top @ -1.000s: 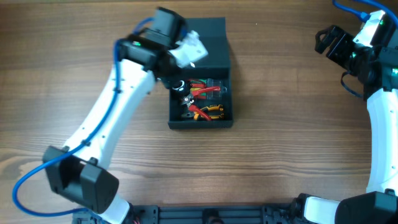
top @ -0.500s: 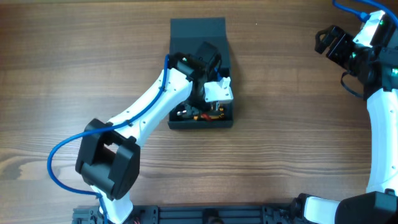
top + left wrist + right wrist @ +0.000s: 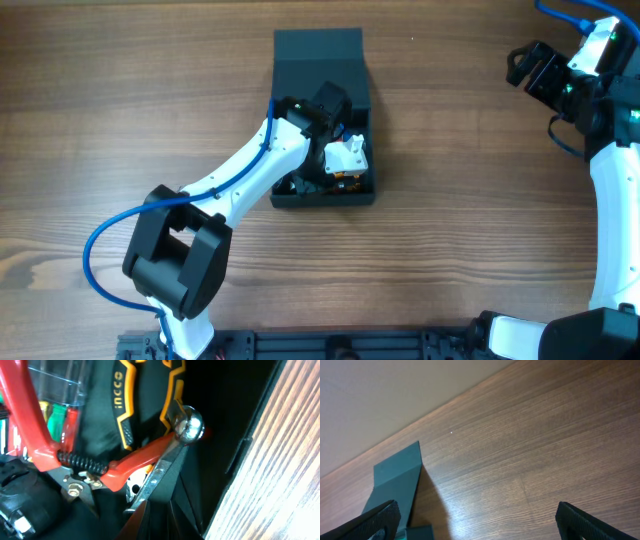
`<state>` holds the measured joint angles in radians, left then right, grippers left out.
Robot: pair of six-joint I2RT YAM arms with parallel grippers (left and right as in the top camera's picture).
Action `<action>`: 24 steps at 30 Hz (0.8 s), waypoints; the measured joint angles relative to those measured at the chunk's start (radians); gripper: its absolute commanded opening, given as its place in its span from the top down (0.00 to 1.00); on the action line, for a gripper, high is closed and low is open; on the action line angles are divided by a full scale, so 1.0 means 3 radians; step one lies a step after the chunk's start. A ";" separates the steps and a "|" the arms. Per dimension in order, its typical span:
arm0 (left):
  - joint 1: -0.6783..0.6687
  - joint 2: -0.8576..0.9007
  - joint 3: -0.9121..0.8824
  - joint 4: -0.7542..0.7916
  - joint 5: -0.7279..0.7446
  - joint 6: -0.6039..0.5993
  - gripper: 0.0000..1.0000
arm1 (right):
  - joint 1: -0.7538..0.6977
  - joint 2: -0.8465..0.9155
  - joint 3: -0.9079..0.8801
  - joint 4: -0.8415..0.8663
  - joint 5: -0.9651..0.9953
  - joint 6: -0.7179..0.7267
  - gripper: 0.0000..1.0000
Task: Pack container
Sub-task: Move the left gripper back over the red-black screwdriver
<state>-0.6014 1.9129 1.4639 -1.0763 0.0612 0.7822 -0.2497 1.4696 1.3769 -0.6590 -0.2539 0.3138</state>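
The dark teal-grey container (image 3: 285, 198) stands at the table's middle with its flap lid (image 3: 318, 50) open toward the far side. My left gripper (image 3: 338, 172) reaches down inside it. In the left wrist view, the left gripper (image 3: 161, 511) is slightly open at a metal tool with a shiny round head (image 3: 189, 422) that lies over red-handled snips (image 3: 37, 435) and yellow-black pliers (image 3: 125, 405). My right gripper (image 3: 528, 66) hangs open and empty at the far right, well away from the box. Its view shows the lid (image 3: 395, 482) at lower left.
Bare wooden table (image 3: 470, 200) surrounds the container. A clear case of coloured bits (image 3: 60, 395) lies in the box beside the tools. The box's wall (image 3: 235, 435) stands close to the right of the metal tool.
My left arm has swung from the container's far-left corner down into the box, over the tools. The right arm has not moved.
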 measured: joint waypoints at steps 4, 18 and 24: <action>0.0000 -0.0150 0.0278 -0.0393 -0.0117 -0.0387 0.68 | 0.0000 0.0000 0.0000 0.0000 0.0000 0.0000 0.00; 0.1555 -0.0722 0.0417 -0.1036 -0.0473 -0.2149 0.30 | 0.0000 0.0000 0.0000 0.0000 0.0000 0.0000 0.00; 0.2511 -0.0722 0.0320 -0.1044 -0.0486 -0.1696 0.36 | 0.0000 0.0000 0.0000 0.0000 0.0000 0.0000 0.00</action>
<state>0.1520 1.6962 1.5600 -1.3895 -0.0845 0.2733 -0.2497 1.4696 1.3769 -0.6590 -0.2539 0.3138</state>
